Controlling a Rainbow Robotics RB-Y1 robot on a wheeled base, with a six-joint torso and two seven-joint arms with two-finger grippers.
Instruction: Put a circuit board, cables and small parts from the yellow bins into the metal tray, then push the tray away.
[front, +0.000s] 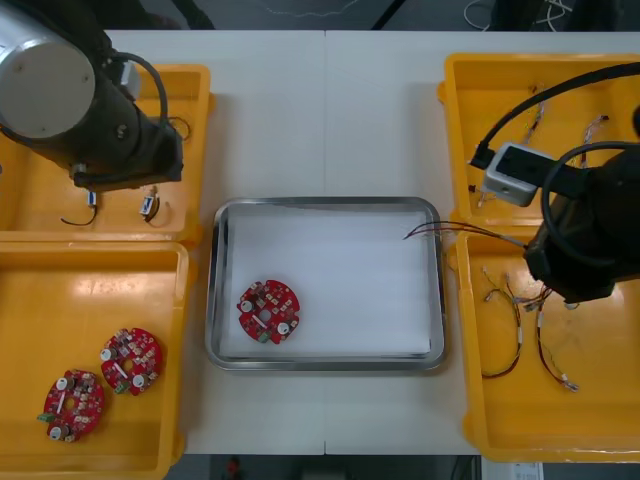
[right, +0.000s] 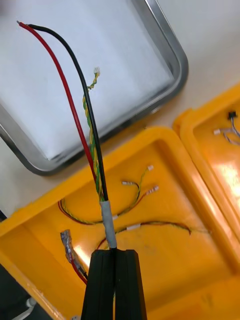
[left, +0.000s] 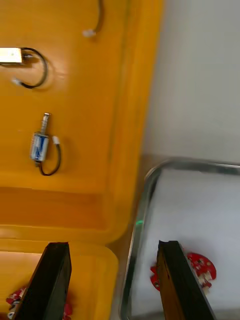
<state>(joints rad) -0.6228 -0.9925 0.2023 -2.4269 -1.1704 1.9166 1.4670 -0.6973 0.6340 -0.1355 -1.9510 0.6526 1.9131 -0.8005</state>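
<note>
Right gripper (right: 115, 252), pinching the red-and-black cable (right: 107, 220) at right of the front view, risks leaving its stiff tail hung on the metal tray (front: 325, 203) rim; left gripper (left: 112, 245) open, upper left.

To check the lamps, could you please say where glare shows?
Front view: glare on the near left bin. Right wrist view: glare on the far right bin past the right end effector's cables. Left wrist view: sheen on the far left bin, green glint on the tray rim.
</note>
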